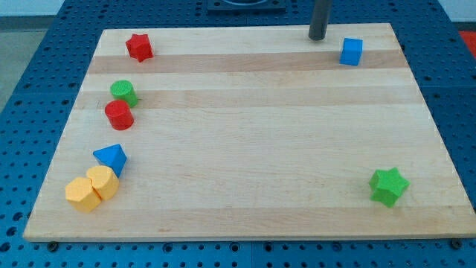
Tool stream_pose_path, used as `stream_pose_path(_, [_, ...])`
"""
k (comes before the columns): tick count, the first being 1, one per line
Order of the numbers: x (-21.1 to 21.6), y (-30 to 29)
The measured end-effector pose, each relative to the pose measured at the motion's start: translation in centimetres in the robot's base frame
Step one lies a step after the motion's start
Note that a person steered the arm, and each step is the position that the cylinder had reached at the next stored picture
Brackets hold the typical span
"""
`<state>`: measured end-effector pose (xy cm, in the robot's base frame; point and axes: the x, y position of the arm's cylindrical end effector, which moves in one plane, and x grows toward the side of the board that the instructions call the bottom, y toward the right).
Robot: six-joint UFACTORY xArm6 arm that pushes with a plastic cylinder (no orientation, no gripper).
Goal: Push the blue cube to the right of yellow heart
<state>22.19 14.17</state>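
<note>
Nearest the view's bottom, at the lower left corner of the tabletop [253,141], lie two yellow blocks touching each other: the lower yellow block [82,195] and the upper yellow block [103,182]. Their outlines are rounded and faceted. Which of them is the heart cannot be determined.

1. Rod end. The arm ends in a straight dark rod with no pincer jaws to open or close. My tip [318,37] stands at the view's top edge of the tabletop, right of centre. It holds nothing and touches no block.

2. Task block. The blue cube [351,52] sits near my tip, to its right and slightly lower in the view, with a clear gap between them. It is close to the top right corner and well apart from the yellow pair, which lies diagonally across the tabletop.

3. Other blocks, by increasing distance from my tip.
- The green star [389,186] sits alone near the lower right corner.
- The red star [139,47] sits near the top left corner.
- The green cylinder [124,92] sits below the red star, and the red cylinder [119,115] is just below it, almost touching.
- The blue triangular block [111,158] sits just above the upper yellow block, close to or touching it.
</note>
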Motion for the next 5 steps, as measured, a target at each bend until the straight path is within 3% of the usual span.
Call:
stream_pose_path(1, [-0.4, 5.2])
stream_pose_path(3, [-0.3, 8.6])
stream_pose_path(4, [8.1, 6.6])
stream_pose_path(5, [9.2, 6.1])
